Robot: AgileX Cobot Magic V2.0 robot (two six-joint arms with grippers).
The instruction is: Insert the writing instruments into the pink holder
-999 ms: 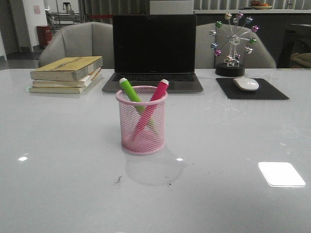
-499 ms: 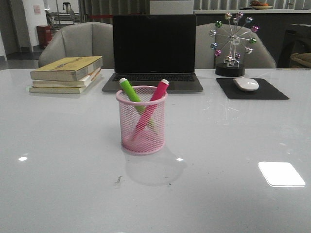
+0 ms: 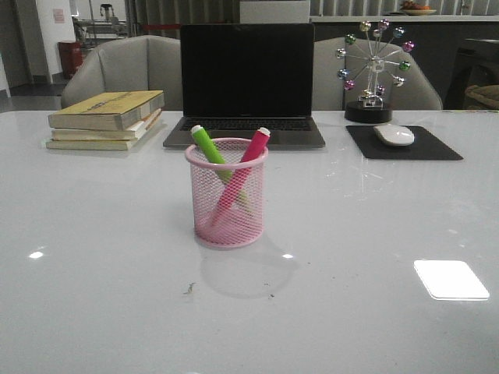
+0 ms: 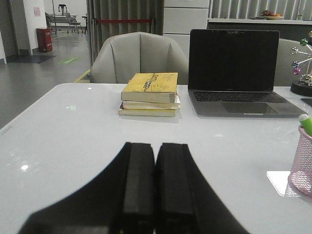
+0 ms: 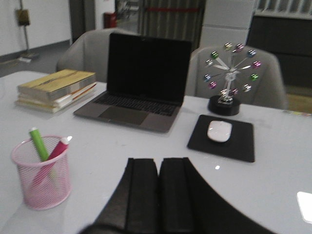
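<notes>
Office backdrop: grey chairs behind a glossy white table (image 3: 93, 296), largest thing in your view.

Far edge, centre: laptop (image 3: 246, 82), lid up, screen dark. Far-left corner area: stack of books (image 3: 107, 118), yellow cover on top. Far-right: black mouse pad (image 3: 403, 143) with a white mouse (image 3: 394, 134) on it, and a desk ornament (image 3: 373, 70) with coloured balls just behind the pad.

Middle of the table, just in front of the laptop: pink holder (image 3: 227, 193), upright, well apart from both side edges. Inside it you have both writing instruments: green marker (image 3: 209, 146) leaning toward the left rim, magenta marker (image 3: 251, 150) leaning toward the right rim. They cross inside the mesh, pale tips above the rim. No other pen lies on the table that you can see.

Left gripper (image 4: 155, 180): fingers pressed together, nothing between them, high above the near-left part of the table, holder well off to its side. Right gripper (image 5: 159, 187): fingers likewise pressed together and bare, near-right part of the table, apart from the holder.

Judgement: the insertion looks finished, both markers seated and the holder standing steady. Nothing appears left for you beyond parking the arms.
</notes>
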